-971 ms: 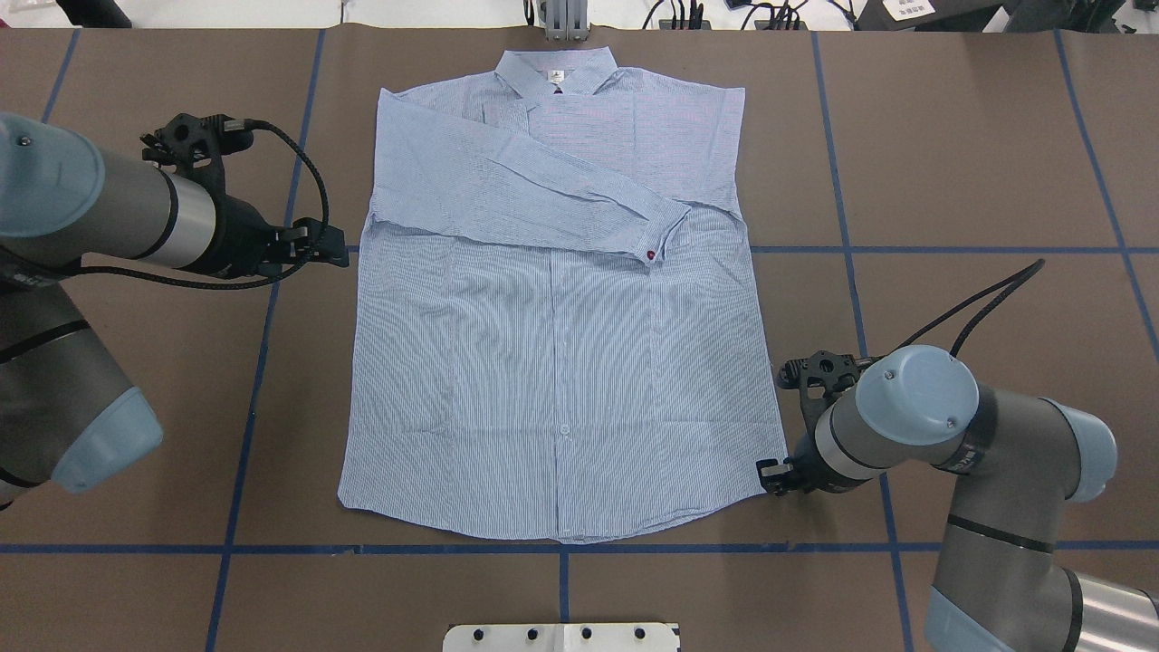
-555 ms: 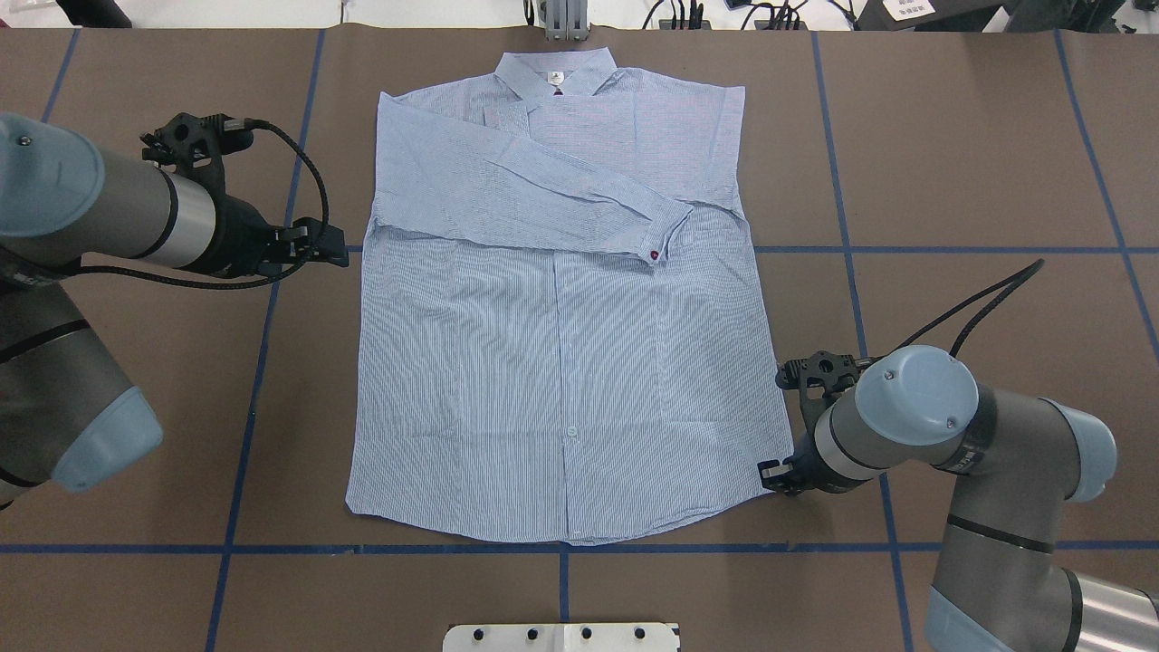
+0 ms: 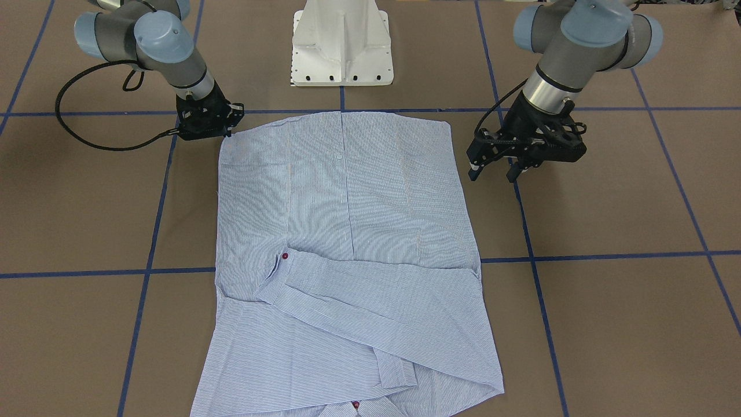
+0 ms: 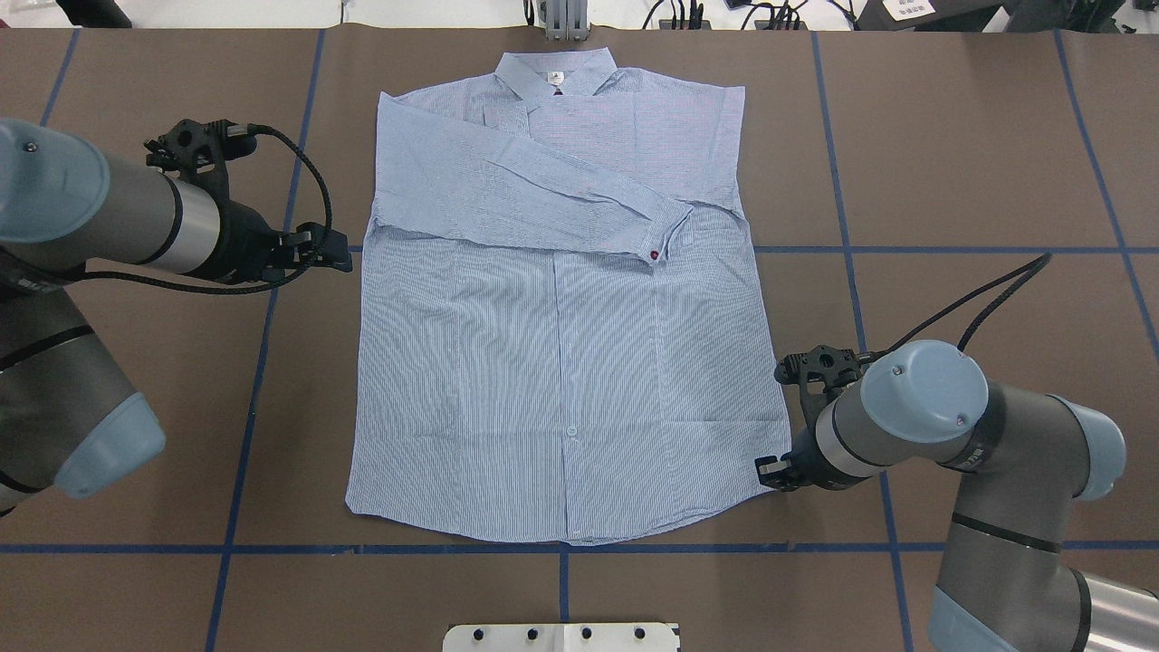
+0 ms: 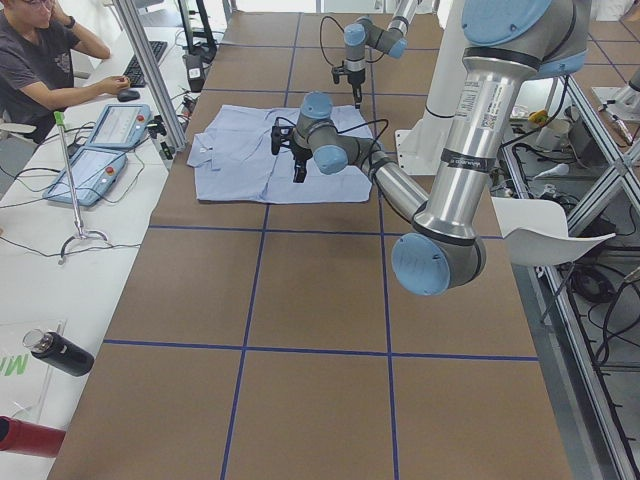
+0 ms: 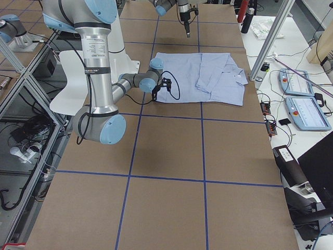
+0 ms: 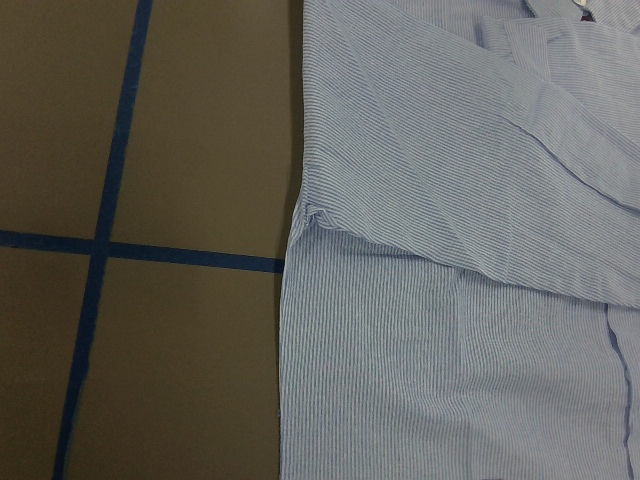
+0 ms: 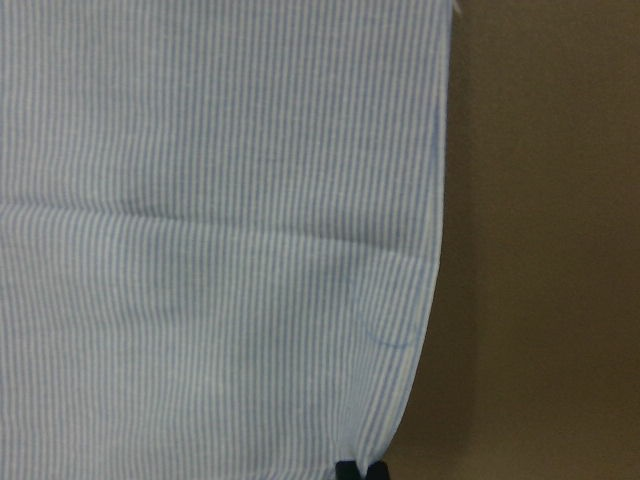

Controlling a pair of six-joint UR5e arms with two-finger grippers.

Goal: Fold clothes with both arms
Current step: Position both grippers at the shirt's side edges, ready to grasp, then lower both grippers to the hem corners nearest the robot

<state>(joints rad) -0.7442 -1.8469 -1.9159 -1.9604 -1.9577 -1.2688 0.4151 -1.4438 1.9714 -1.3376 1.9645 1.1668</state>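
Note:
The light blue striped shirt (image 4: pixel 561 362) lies flat on the brown table, collar at the far side, one sleeve folded across the chest with a reddish cuff button (image 4: pixel 653 257). My right gripper (image 4: pixel 768 474) sits low at the shirt's near right hem corner, shut on the fabric edge; its fingertips (image 8: pixel 360 470) pinch the hem in the right wrist view. My left gripper (image 3: pixel 492 175) hovers open just off the shirt's left side edge, level with the sleeve fold (image 7: pixel 320 215), touching nothing. The front-facing view shows the right gripper (image 3: pixel 227 133) at the same hem corner.
The white pedestal base (image 3: pixel 343 46) stands just behind the hem. Blue tape lines (image 4: pixel 244 362) grid the brown table on all sides. A person (image 5: pixel 40 60) sits at a side desk with control pendants (image 5: pixel 100 150) beyond the table's far edge.
The shirt's hem has slid slightly toward the right gripper, and the body lies a little smoother. Both arms have shifted only a little.

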